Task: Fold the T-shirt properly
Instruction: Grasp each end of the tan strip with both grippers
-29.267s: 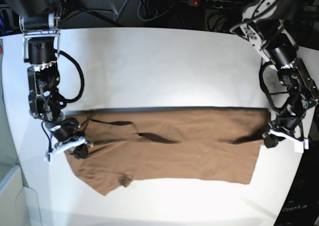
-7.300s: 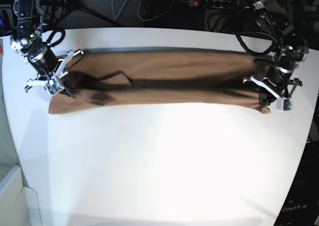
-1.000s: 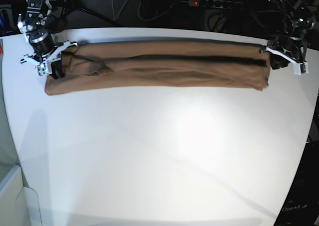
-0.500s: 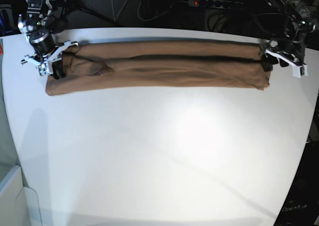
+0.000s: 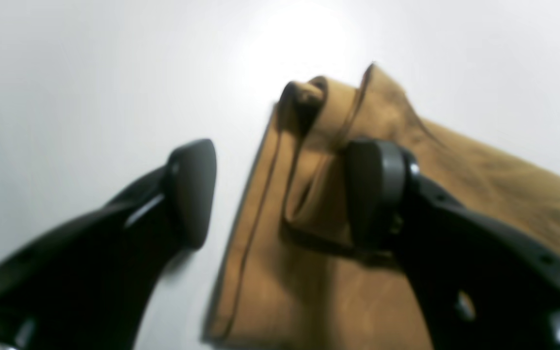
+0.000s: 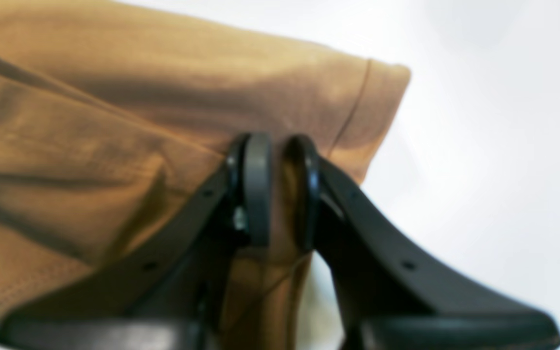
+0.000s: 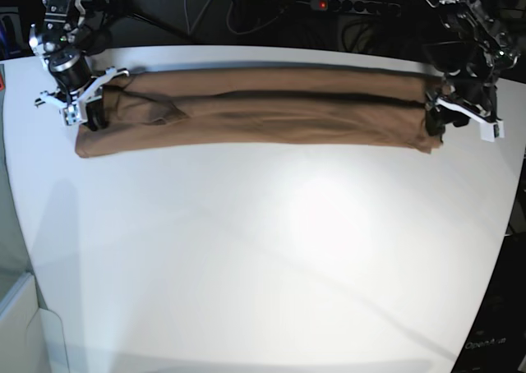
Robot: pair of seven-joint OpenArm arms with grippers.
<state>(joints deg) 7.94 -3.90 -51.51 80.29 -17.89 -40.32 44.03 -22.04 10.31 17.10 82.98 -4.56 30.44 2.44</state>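
The tan-brown T-shirt point(image 7: 263, 110) lies folded into a long narrow band across the far part of the white table point(image 7: 263, 258). At the band's right end in the base view, my left gripper point(image 7: 440, 120) stands open. In the left wrist view, one finger point(image 5: 375, 189) hovers over the T-shirt point(image 5: 309, 291) and the other point(image 5: 190, 189) over bare table, with the left gripper point(image 5: 282, 194) holding nothing. At the band's left end, my right gripper point(image 7: 90, 114) is shut on a fold of the T-shirt point(image 6: 163, 97). In the right wrist view, cloth shows pinched in the right gripper point(image 6: 280, 194).
Beyond the table's far edge run dark cables and a power strip point(image 7: 353, 5) with a red light. A pale box point(image 7: 25, 324) stands off the table's left front corner. The table's right edge curves in close to my left arm.
My left gripper has opened, let go of the shirt's end, and moved well toward the far edge. That end now rests on the table. The right gripper has moved that way too.
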